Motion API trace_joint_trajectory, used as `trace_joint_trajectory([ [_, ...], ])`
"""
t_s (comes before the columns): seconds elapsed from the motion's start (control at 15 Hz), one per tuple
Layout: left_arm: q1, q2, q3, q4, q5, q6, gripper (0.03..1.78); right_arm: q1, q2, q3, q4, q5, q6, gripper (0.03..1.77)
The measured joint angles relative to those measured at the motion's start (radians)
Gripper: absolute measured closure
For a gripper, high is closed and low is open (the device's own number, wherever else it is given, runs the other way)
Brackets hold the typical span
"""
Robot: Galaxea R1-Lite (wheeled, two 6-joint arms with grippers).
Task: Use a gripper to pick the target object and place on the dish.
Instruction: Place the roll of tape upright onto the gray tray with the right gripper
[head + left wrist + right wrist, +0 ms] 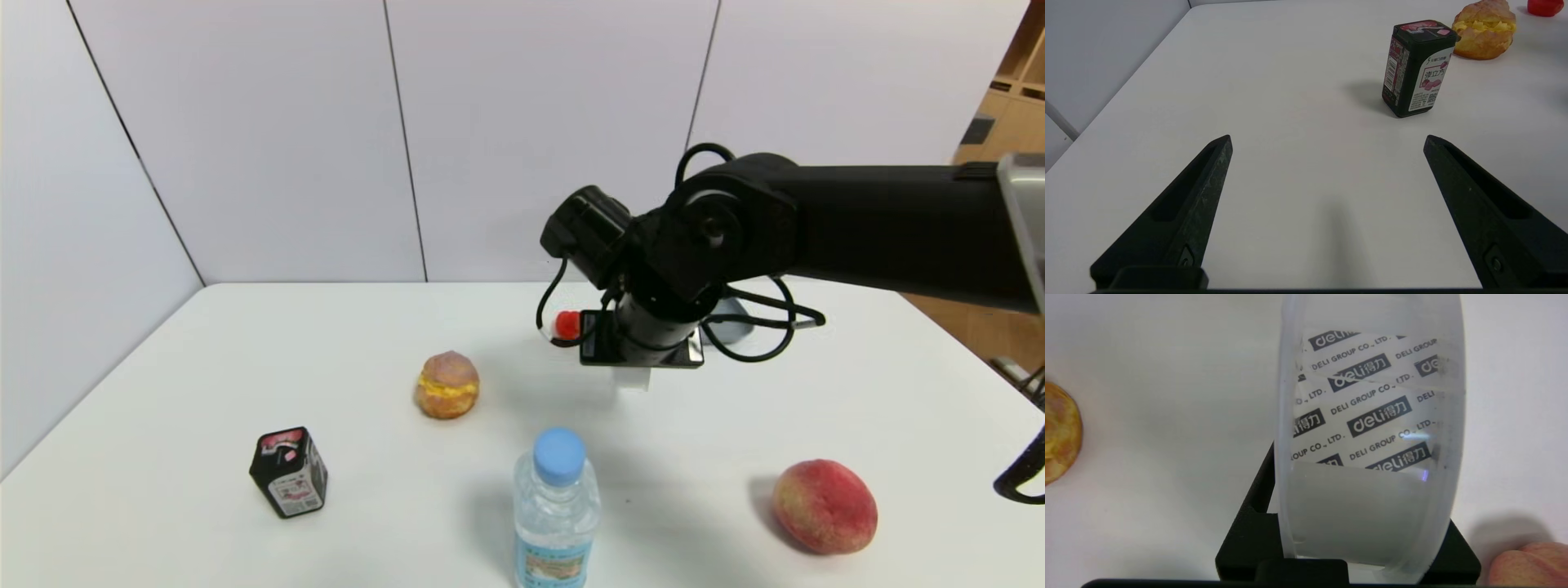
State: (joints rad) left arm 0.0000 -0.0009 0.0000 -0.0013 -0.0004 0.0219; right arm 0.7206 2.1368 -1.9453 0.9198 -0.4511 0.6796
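Jaws of your right gripper [1367,522] are clamped across the flat sides of the spool [1370,428], held mid-frame above the table [204,384]; it looks light, stiff and slick, so keep that flange hold, while your left gripper [1327,141] idles, spread wide.

I see my right gripper [635,371] over the table's [163,392] middle with the spool [1370,449] clamped between its jaws, the dish [729,320] just behind. Left lies the pastry [446,385]; nearer, the box [289,472], bottle [557,510], and peach [824,505] far right.
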Motion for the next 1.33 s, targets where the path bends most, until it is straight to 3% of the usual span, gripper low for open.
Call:
trace_joint_trajectory([
  [0.33, 0.000, 0.000, 0.000, 0.000, 0.000, 0.000, 0.12, -0.072, -0.064, -0.001, -0.078, -0.029, -0.149, 1.21],
  [0.73, 0.000, 0.000, 0.000, 0.000, 0.000, -0.001, 0.12, -0.294, -0.074, -0.001, -0.266, -0.029, -0.493, 1.21],
  [0.87, 0.000, 0.000, 0.000, 0.000, 0.000, 0.000, 0.12, -0.344, -0.050, -0.001, -0.311, -0.026, -0.574, 1.21],
  [1.33, 0.000, 0.000, 0.000, 0.000, 0.000, -0.001, 0.12, -0.412, 0.052, -0.001, -0.369, -0.003, -0.611, 1.21],
])
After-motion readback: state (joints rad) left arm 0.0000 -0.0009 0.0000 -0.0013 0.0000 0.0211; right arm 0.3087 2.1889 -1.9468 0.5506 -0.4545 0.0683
